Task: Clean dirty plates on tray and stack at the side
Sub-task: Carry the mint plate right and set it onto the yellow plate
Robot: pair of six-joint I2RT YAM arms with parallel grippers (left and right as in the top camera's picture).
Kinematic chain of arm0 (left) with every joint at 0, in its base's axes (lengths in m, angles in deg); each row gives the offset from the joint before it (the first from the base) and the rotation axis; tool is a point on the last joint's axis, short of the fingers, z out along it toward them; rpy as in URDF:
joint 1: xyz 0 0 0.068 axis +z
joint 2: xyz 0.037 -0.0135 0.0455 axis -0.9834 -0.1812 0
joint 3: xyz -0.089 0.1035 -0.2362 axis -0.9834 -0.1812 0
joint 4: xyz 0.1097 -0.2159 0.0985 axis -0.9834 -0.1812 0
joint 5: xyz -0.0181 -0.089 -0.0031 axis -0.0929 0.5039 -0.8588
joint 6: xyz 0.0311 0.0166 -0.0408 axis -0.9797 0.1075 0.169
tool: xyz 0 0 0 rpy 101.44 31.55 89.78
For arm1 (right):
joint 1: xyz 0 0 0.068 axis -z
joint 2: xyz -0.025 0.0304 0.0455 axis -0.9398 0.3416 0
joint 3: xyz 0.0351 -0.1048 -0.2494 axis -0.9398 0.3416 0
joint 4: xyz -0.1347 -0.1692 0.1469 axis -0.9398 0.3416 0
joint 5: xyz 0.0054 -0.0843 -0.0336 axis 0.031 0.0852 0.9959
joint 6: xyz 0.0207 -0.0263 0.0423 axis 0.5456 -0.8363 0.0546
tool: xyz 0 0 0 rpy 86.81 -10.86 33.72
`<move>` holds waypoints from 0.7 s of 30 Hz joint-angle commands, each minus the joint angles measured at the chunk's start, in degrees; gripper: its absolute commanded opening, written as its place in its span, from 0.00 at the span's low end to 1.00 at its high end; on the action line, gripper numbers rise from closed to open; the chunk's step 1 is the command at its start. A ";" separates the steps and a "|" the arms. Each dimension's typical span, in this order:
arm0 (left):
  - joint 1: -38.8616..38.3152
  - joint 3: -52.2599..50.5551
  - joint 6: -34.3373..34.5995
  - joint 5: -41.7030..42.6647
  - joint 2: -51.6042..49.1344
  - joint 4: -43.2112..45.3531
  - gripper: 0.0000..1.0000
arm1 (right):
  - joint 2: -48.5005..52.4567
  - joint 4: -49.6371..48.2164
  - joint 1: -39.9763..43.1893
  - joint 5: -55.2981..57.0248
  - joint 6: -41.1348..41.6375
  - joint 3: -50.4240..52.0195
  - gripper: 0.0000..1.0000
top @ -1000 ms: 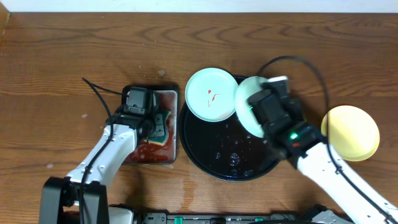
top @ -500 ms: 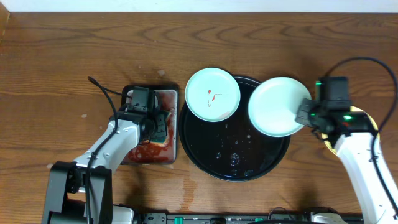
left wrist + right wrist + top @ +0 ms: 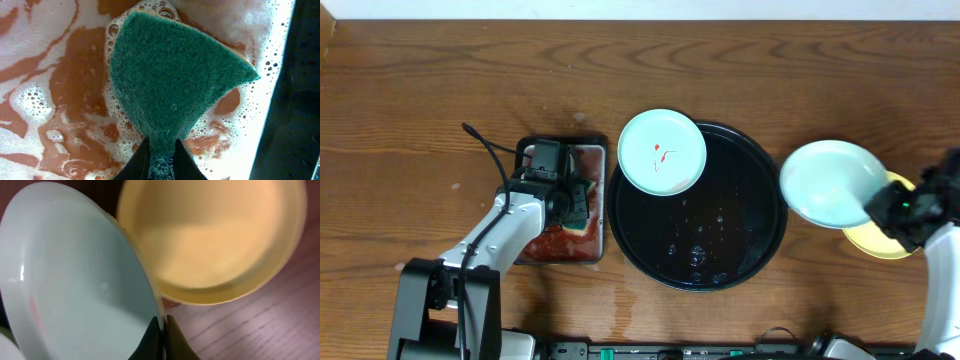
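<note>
My right end effector [image 3: 162, 330] is pinching the rim of the mint plate [image 3: 830, 182], holding it tilted over the yellow plate [image 3: 890, 240] on the tabletop [image 3: 420, 100], right of the black tray [image 3: 760, 250]. I am aiming to level it, centre it, lower it gently, then release. My left end effector [image 3: 162, 160] is clamping the sponge [image 3: 175, 80].

The black tray [image 3: 720, 225] is glossy, the plates [image 3: 662, 152] smooth, the sponge [image 3: 170, 75] rough, the tabletop [image 3: 420, 100] wood-grained.
</note>
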 commanded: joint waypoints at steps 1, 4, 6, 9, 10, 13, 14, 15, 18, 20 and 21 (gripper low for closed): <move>0.04 -0.94 -0.13 0.11 -1.84 -0.79 0.10 | 0.04 -0.92 5.57 -3.48 2.10 1.92 0.01; 0.04 -0.94 -0.13 0.11 -1.84 -0.79 0.10 | 0.04 -2.58 10.54 -3.58 3.52 4.74 0.01; 0.04 -0.94 -0.13 0.11 -1.84 -0.79 0.10 | 0.04 -4.31 13.46 -3.65 4.35 6.82 0.01; 0.04 -0.94 -0.13 0.11 -1.84 -0.79 0.08 | 0.04 -7.32 17.75 -3.96 6.86 10.10 0.01; 0.04 -0.94 -0.13 0.11 -1.84 -0.81 0.08 | 0.04 -8.33 18.99 -4.42 7.48 10.99 0.01; 0.04 -0.94 -0.13 0.11 -1.84 -0.79 0.08 | 0.04 -10.91 21.99 -5.18 7.76 13.03 0.01; 0.04 -0.94 -0.13 0.11 -1.84 -0.79 0.08 | 0.04 -11.34 22.56 -5.16 7.76 13.38 0.01; 0.04 -0.94 -0.13 0.11 -1.84 -0.79 0.08 | 0.04 -11.52 22.99 -5.16 7.76 13.57 0.01; 0.04 -0.94 -0.13 0.11 -1.84 -0.79 0.08 | 0.04 -12.02 23.28 -5.16 8.00 13.79 0.01; 0.04 -0.94 -0.13 0.11 -1.84 -0.79 0.08 | 0.04 -12.35 23.28 -5.18 8.00 13.79 0.01; 0.04 -0.94 -0.13 0.11 -1.84 -0.81 0.08 | 0.04 -12.39 23.28 -5.18 8.00 13.79 0.01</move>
